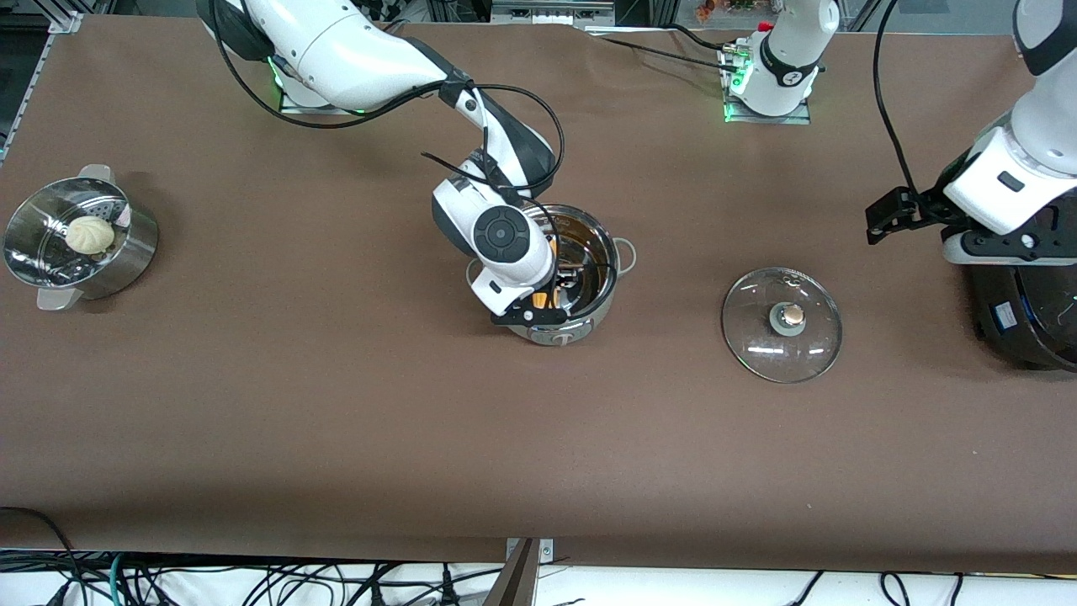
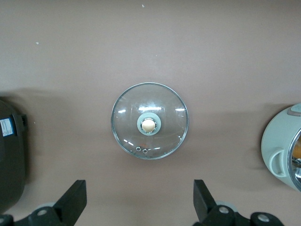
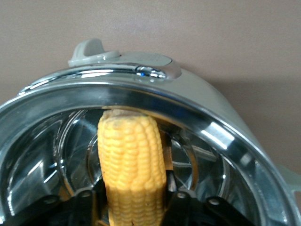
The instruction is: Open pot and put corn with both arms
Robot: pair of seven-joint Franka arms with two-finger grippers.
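Observation:
The steel pot (image 1: 599, 313) stands open mid-table, its knob panel toward the front camera. Its glass lid (image 1: 782, 324) lies flat on the table beside it, toward the left arm's end. My right gripper (image 1: 545, 301) reaches down inside the pot, opening around the yellow corn cob (image 1: 552, 297). In the right wrist view the corn (image 3: 129, 146) sits between the fingers (image 3: 178, 195), its free end pointing at the pot's inner wall (image 3: 155, 101). My left gripper (image 1: 1010, 246) hangs high at its end of the table, open and empty (image 2: 140, 200), with the lid (image 2: 149, 121) below it.
A steel steamer (image 1: 135, 252) with a white bun (image 1: 90, 234) stands at the right arm's end of the table. A round black object (image 1: 1031, 316) stands at the left arm's end, beside the lid; it also shows in the left wrist view (image 2: 9, 155).

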